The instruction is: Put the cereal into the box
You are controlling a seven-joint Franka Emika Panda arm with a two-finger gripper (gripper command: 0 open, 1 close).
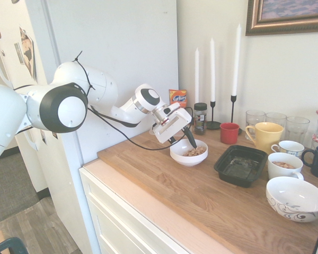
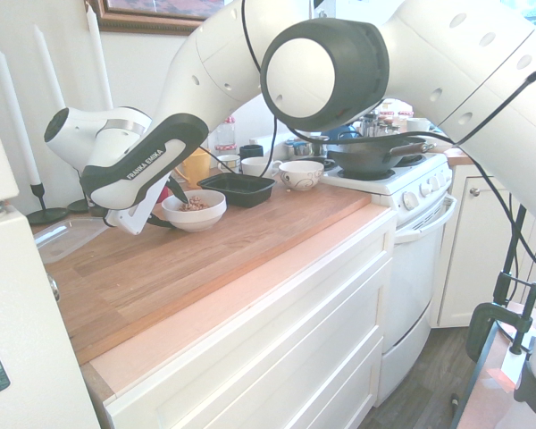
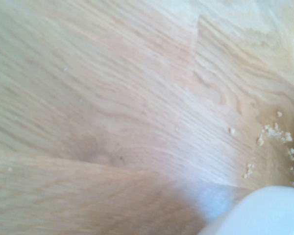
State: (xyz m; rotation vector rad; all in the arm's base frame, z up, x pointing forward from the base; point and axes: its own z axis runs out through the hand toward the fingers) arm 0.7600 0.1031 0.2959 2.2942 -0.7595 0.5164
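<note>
First exterior view: gripper (image 1: 190, 142), jaw state unclear, hung over tan cereal (image 1: 194, 152) in round white bowl (image 1: 188, 152); shallow black plastic box (image 1: 240, 165) lay at four o'clock.

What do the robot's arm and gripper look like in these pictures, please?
The arm is glossy white with rounded segments and large black joint caps. A black band on the forearm carries white FRANKA EMIKA lettering. Thin black cables run along it. The gripper has a white boxy body and dark fingers.

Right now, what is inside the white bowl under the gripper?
The white bowl holds a small pile of tan cereal. The gripper covers part of it, and the near wall hides the bottom.
</note>
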